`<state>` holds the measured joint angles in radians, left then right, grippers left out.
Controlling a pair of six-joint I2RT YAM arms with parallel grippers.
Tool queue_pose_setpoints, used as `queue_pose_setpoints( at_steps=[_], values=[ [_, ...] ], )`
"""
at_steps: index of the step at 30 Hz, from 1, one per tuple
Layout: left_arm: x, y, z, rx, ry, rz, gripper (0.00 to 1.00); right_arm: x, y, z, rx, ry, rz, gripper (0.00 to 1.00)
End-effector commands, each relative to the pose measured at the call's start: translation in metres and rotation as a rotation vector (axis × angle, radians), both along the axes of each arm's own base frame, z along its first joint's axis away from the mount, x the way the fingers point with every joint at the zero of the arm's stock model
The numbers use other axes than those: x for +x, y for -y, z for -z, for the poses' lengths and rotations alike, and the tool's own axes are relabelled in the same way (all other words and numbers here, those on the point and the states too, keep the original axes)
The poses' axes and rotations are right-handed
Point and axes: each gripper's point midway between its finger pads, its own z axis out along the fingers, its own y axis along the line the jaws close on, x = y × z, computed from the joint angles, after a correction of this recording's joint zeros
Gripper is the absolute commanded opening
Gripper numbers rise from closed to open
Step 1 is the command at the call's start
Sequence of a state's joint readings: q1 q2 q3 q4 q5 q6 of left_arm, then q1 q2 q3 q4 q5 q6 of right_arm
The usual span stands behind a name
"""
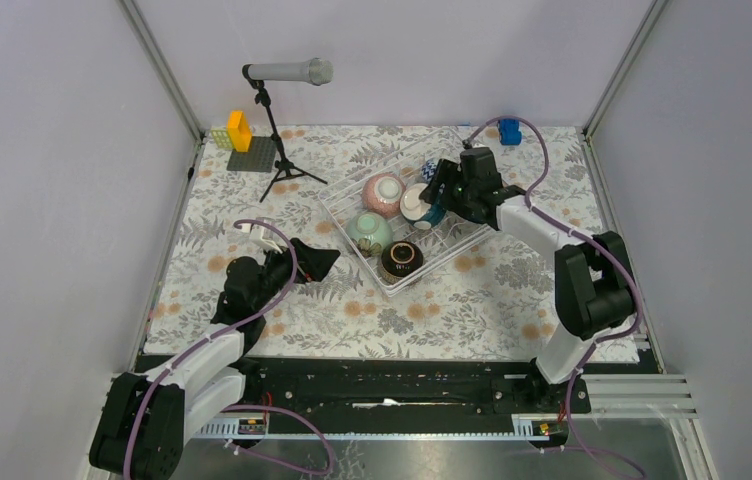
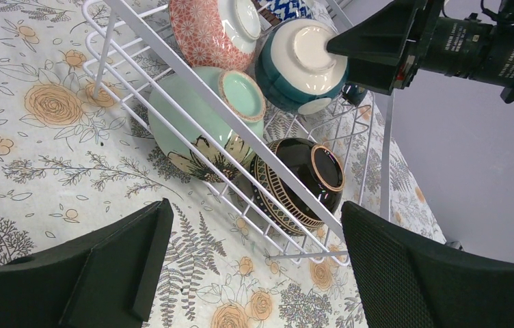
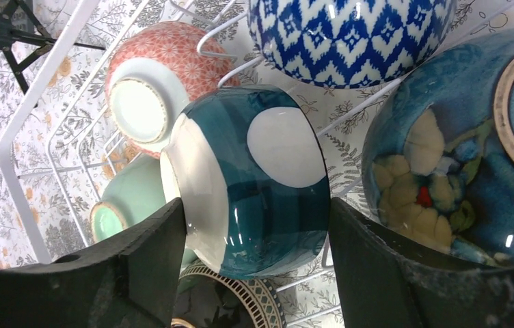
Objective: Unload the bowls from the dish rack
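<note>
Microphone (image 1: 289,71) on tripod stand (image 1: 281,163); yellow block (image 1: 239,130) on grey baseplate (image 1: 255,157); blue block (image 1: 509,131) far right; floral cloth (image 1: 352,310).

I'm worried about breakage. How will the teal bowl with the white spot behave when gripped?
The teal bowl looks glazed, showing bright reflections, so it may slip between the jaws. It seems rigid ceramic, probably chipping if knocked against the blue-white bowl. Tipped on its side in the dish rack, it could roll.
</note>
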<state>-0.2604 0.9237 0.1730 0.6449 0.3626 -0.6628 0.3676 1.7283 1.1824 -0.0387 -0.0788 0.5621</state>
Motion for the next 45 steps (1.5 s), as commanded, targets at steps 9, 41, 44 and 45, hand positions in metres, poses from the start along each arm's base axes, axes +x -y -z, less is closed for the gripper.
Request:
queue_pose_setpoints(
  at_steps=[9, 41, 44, 45],
  values=[
    [0.002, 0.003, -0.017, -0.011, 0.07, 0.012, 0.99, -0.005, -0.024, -0.069, -0.102, 0.167, -0.106, 0.57],
    [-0.005, 0.024, -0.087, -0.298, 0.031, 0.113, 0.99, -0.063, -0.067, -0.187, 0.032, 0.31, -0.262, 0.56],
    [-0.003, 0.029, -0.111, -0.374, 0.011, 0.138, 0.99, -0.073, -0.08, -0.205, 0.242, 0.313, -0.355, 0.56],
    [-0.003, 0.032, -0.12, -0.387, 0.022, 0.161, 0.99, -0.074, -0.081, -0.208, 0.304, 0.303, -0.37, 0.56]
  ],
)
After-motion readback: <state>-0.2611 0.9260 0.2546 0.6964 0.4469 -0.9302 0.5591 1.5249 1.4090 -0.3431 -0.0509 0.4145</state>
